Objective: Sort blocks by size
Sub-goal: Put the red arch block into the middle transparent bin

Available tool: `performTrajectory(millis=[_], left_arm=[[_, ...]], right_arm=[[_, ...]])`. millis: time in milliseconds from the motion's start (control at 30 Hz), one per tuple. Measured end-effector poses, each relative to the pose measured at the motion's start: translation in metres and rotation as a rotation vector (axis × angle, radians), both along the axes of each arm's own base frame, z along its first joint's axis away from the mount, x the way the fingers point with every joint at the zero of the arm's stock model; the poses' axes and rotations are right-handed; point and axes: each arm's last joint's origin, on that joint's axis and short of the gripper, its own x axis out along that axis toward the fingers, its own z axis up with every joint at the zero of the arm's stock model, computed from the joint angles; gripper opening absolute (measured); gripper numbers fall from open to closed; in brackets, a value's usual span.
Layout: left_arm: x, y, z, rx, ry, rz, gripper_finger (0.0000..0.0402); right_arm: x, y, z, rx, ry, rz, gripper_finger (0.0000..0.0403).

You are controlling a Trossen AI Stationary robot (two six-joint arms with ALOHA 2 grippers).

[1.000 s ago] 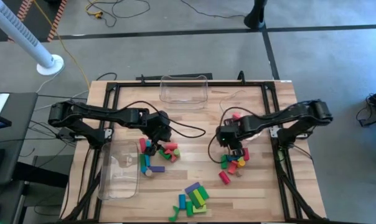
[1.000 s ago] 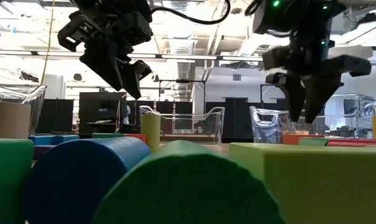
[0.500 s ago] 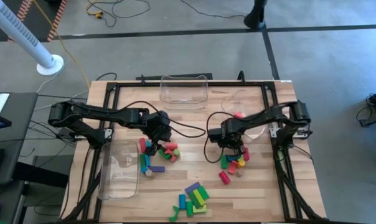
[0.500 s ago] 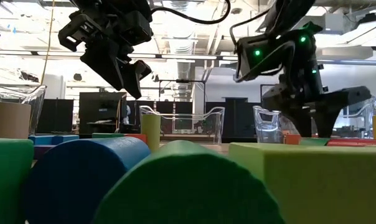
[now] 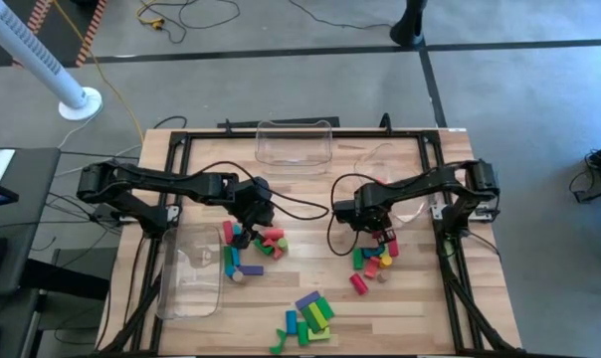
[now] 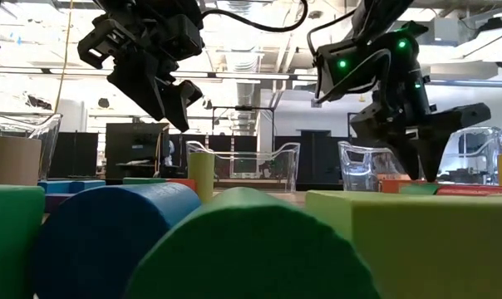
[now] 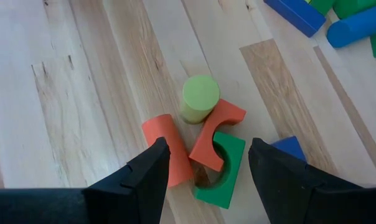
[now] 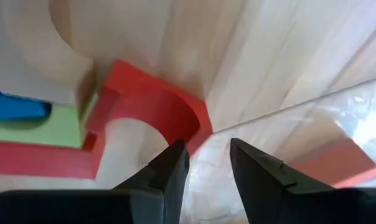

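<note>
The blocks lie in three loose groups on the wooden table: one to the left (image 5: 251, 247), one to the right (image 5: 375, 259) and one near the front edge (image 5: 308, 318). My left gripper (image 7: 206, 171) hangs open above an orange arch (image 7: 214, 130), a green arch (image 7: 225, 171) and a lime cylinder (image 7: 197, 98). My right gripper (image 8: 206, 165) points steeply down over the right group, open by a narrow gap. Its fingertips stand just past one end of a red arch (image 8: 152, 102), with nothing between them. Whether a finger touches the arch does not show.
A clear bin (image 5: 294, 147) stands at the far edge and another (image 5: 191, 273) lies at the left. A third clear bin (image 8: 300, 143) is close beside my right gripper. A green block (image 8: 45, 127) and a red bar (image 8: 38, 158) lie against the red arch.
My right gripper has come down toward the right group of blocks and tipped to point less steeply at the table. My left gripper has kept still, and no block has moved.
</note>
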Motion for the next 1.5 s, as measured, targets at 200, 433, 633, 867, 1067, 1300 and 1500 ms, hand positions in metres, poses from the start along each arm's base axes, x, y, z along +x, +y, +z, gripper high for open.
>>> performTrajectory(millis=[200, 433, 633, 867, 1067, 1300, 1500], left_arm=[[0.0, 0.0, 0.0, -0.001, 0.001, 0.002, 0.021], [0.0, 0.0, 0.0, 0.001, 0.001, -0.001, 0.021], [0.0, 0.0, 0.0, 0.003, 0.0, -0.005, 0.021], [0.0, 0.0, 0.0, 0.01, -0.002, -0.014, 0.021], [0.0, 0.0, 0.0, 0.01, -0.003, -0.014, 0.021], [0.0, 0.0, 0.0, 0.007, -0.002, -0.011, 0.021], [0.0, 0.0, 0.0, 0.006, -0.002, -0.009, 0.021]], right_arm=[[-0.002, -0.006, -0.002, 0.008, 0.001, -0.036, 0.0161], [0.0, -0.008, -0.004, 0.03, -0.007, -0.065, 0.0162], [0.002, 0.0, -0.005, 0.067, -0.033, -0.071, 0.0162], [0.004, 0.022, -0.006, 0.066, -0.053, -0.029, 0.0162], [0.003, 0.033, -0.006, 0.034, -0.056, -0.013, 0.0162], [0.001, 0.032, -0.002, 0.017, -0.028, -0.027, 0.0162], [0.003, 0.024, -0.001, 0.017, -0.035, -0.074, 0.0162]])
